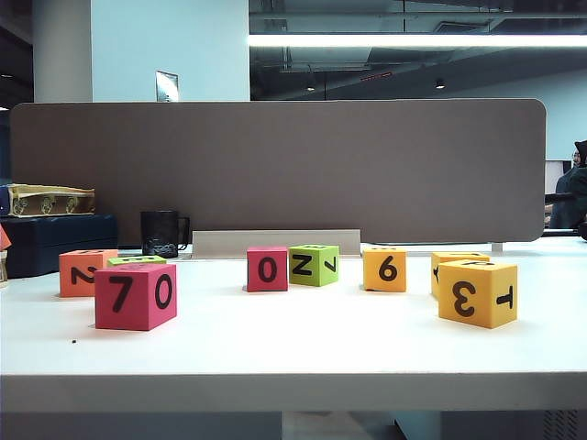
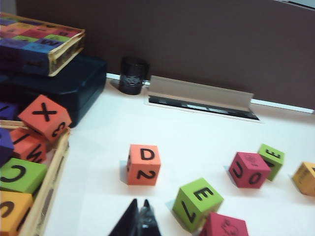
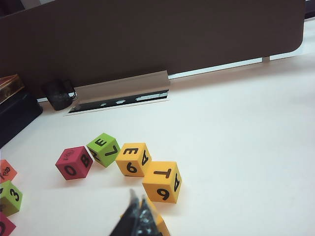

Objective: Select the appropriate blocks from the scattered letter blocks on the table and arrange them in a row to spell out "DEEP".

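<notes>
Left gripper (image 2: 139, 220) clenched, empty, hanging over left part of table (image 1: 293, 353). Right gripper (image 3: 140, 216) looks clenched, empty too. Orange D block (image 2: 143, 164) near back-left edge: open jaws first, drop straight over D.

Orange cube (image 2: 143, 164) shows "D" on top and "2" on its side, standing alone on the white table (image 1: 303, 344). Lime-green cube (image 2: 197, 203) near it shows "E" and "7". Farther right, three yellow-orange cubes (image 3: 133, 159) (image 3: 162, 181) stand apart.
</notes>
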